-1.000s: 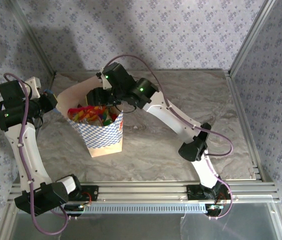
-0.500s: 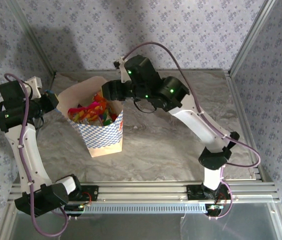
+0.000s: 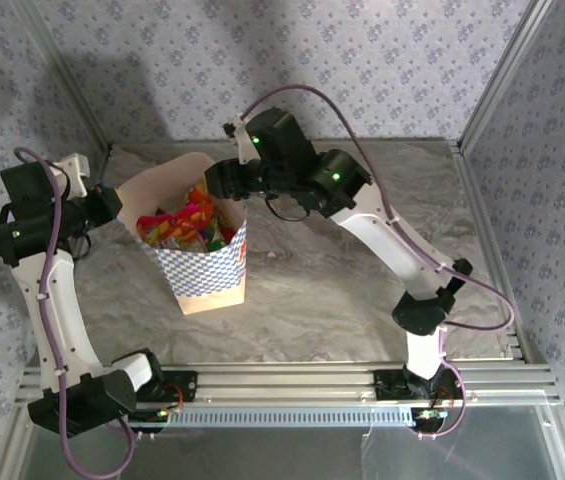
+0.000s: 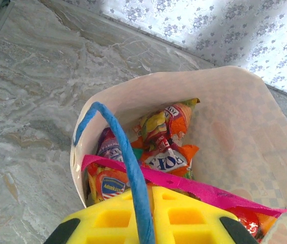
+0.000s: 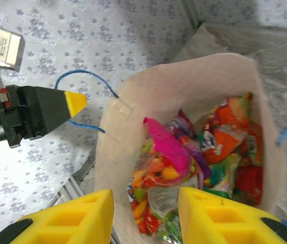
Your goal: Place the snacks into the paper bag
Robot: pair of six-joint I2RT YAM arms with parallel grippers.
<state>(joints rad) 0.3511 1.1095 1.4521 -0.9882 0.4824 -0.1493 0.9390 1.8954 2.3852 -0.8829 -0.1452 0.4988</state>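
**Bag standing, packed; left clamped on handle, right open above the mouth**

The paper bag stood upright on the table, left of centre and toward the back, with its mouth open. The snacks sat inside it, piled well below the rim, and I saw no packets lying on the table around it.

The left arm rose from its base along the left side, bent at the top and turned inward. That put the left gripper just beside the bag's left rim. Its jaws were closed on the blue cord handle. In the left wrist view the cord arced up from the rim and ran straight in between the yellow fingers.

The right arm folded at the elbow on the right, then reached up and left across the table, with its wrist over the bag's far right corner. The right gripper hung above the mouth, pointing down into it. Its jaws stood apart with nothing between them and clear of the rim.

Through that gap I looked down on the pink packet, which lay on top of the pile, with orange, red and green packets beside it
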